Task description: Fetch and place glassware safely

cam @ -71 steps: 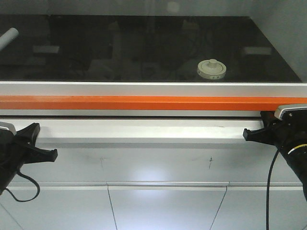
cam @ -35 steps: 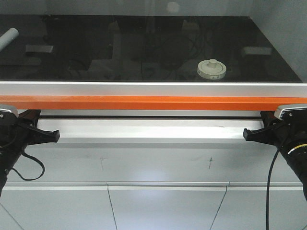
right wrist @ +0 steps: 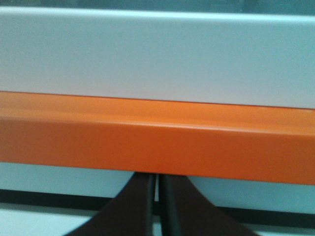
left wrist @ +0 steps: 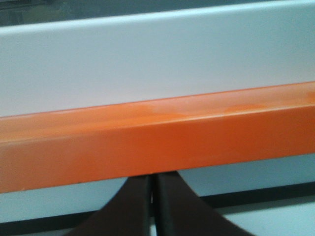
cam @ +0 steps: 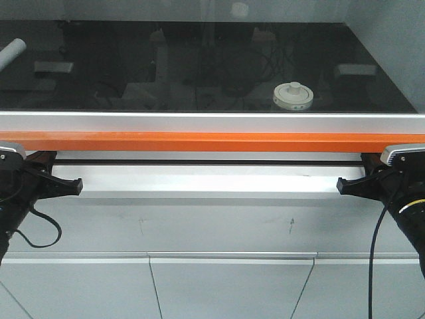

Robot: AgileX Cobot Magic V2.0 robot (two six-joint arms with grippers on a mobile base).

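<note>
While your two arms hung low, the glass jar [cam: 293,96] stood upright on the dark glossy surface [cam: 133,73] beyond the orange bar [cam: 212,142], above the bar's right half and close behind the silver rail [cam: 212,122] that ran along the bar's far edge. Its cream-white lid [cam: 292,92], knob up, sat on top, and nothing touched it. A white tube [cam: 11,52] lay tilted on the same surface above the bar's far left end, well apart from the jar.

Your left claw [cam: 77,186] sat just below the bar's left end, tips aimed forward; in its wrist view the dark fingers [left wrist: 133,211] were pressed together with only a thin seam between them, pinching nothing, right under the bar [left wrist: 157,142]. Your right claw [cam: 340,186] mirrored it below the bar's right end, its fingers [right wrist: 140,211] likewise pressed together and empty beneath the bar [right wrist: 157,142].
</note>
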